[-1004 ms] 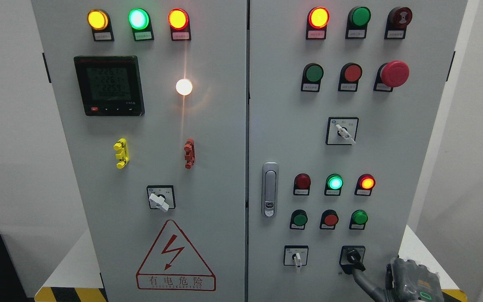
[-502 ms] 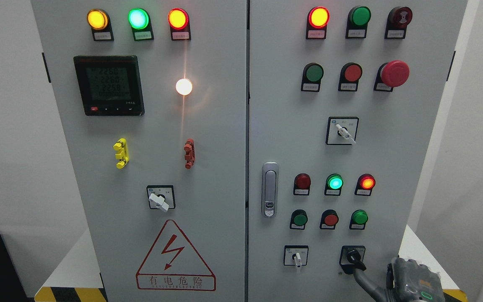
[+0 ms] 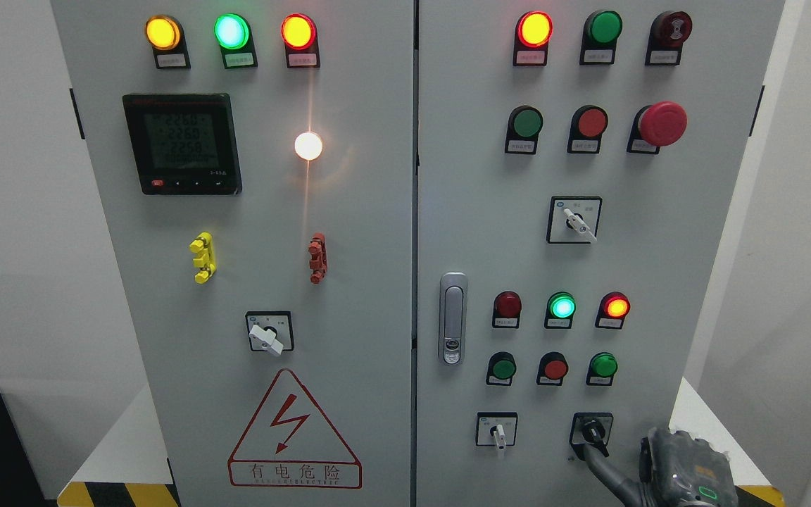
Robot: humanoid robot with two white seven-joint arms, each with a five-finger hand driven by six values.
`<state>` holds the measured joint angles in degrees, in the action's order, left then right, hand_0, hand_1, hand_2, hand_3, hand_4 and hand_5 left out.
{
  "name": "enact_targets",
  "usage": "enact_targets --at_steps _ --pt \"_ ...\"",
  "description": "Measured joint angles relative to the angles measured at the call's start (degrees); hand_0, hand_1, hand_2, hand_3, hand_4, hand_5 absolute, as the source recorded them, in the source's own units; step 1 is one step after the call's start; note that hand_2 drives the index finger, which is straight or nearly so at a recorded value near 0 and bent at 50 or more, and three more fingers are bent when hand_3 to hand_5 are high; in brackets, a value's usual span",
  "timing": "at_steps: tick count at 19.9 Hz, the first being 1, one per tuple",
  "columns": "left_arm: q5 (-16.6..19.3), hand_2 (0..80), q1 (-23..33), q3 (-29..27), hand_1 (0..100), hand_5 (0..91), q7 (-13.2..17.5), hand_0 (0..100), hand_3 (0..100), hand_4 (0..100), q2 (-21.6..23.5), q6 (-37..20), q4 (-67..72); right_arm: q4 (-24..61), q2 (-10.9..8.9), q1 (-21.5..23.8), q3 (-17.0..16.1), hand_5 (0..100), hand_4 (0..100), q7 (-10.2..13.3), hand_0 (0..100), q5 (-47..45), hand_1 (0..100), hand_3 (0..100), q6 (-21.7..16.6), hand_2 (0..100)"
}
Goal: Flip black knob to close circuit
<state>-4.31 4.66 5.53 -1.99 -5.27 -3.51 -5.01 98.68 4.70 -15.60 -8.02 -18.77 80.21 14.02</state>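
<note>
Head view. Grey electrical cabinet (image 3: 349,232), two doors, seen square on, standing on a white bench (image 3: 120,443) with a yellow-black hazard stripe at its front edge.

Black knob (image 3: 594,431): bottom right of the right-hand door, on a dark square plate, last item in the lowest row. Its handle points down and a little right.

Right hand (image 3: 683,468) enters at the lower right corner, grey and bulky, a green light on its back. One dark finger (image 3: 599,461) stretches up and left from it; the tip touches the lower end of the black knob. The rest of the fingers are hidden behind the hand's back or cut by the frame edge, so cannot tell how wide they stand. The one finger is pressed against the knob, not wrapped round it.

Left of the black knob, same row: a small selector with white handle (image 3: 498,433), pointing straight down.

Above that row: three push buttons, green, red, green; above those, three lamps, dark red, lit green (image 3: 562,307), lit red-orange.

Silver door latch (image 3: 453,318) at the left edge of the right door.

Left door: digital meter (image 3: 181,144) with lit digits, white lamp (image 3: 308,146) glaring, red triangle warning sign (image 3: 295,429) at the bottom.
</note>
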Motion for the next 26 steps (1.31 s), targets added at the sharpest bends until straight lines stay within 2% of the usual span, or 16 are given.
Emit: enact_targets --at_steps 6,9,17,18,20,21,22,24,26 --pt "0.00 0.0 0.00 0.00 56 0.0 0.00 12 0 0 0.00 0.00 0.00 0.35 0.19 1.07 2.03 97 98 0.23 0 -0.04 4 100 -0.22 91" --pt "0.00 0.0 0.00 0.00 56 0.0 0.00 12 0 0 0.00 0.00 0.00 1.31 0.28 2.10 2.96 97 98 -0.51 0 -0.04 5 100 -0.36 91" --pt "0.00 0.0 0.00 0.00 56 0.0 0.00 12 0 0 0.00 0.00 0.00 6.85 0.59 7.14 5.48 93 92 -0.89 0 -0.08 9 100 -0.76 85" --pt "0.00 0.0 0.00 0.00 56 0.0 0.00 12 0 0 0.00 0.00 0.00 7.76 0.76 7.84 5.74 90 90 -0.90 0 -0.10 9 100 -0.76 82" --pt "0.00 0.0 0.00 0.00 56 0.0 0.00 12 0 0 0.00 0.00 0.00 9.48 1.09 9.06 6.10 81 86 -1.01 0 -0.31 11 98 -0.75 71" --pt "0.00 0.0 0.00 0.00 56 0.0 0.00 12 0 0 0.00 0.00 0.00 10.37 1.25 9.64 6.27 71 80 -1.11 0 -0.77 12 91 -0.51 59" --pt "0.00 0.0 0.00 0.00 56 0.0 0.00 12 0 0 0.00 0.00 0.00 11.28 1.39 10.25 6.42 68 78 -1.14 0 -1.50 12 88 -0.22 54" --pt "0.00 0.0 0.00 0.00 56 0.0 0.00 12 0 0 0.00 0.00 0.00 12.95 1.66 11.81 6.68 57 67 -0.49 0 -3.66 13 72 0.66 41" --pt "0.00 0.0 0.00 0.01 56 0.0 0.00 12 0 0 0.00 0.00 0.00 14.30 1.87 12.90 6.88 50 58 1.31 0 -6.62 13 60 1.07 33"
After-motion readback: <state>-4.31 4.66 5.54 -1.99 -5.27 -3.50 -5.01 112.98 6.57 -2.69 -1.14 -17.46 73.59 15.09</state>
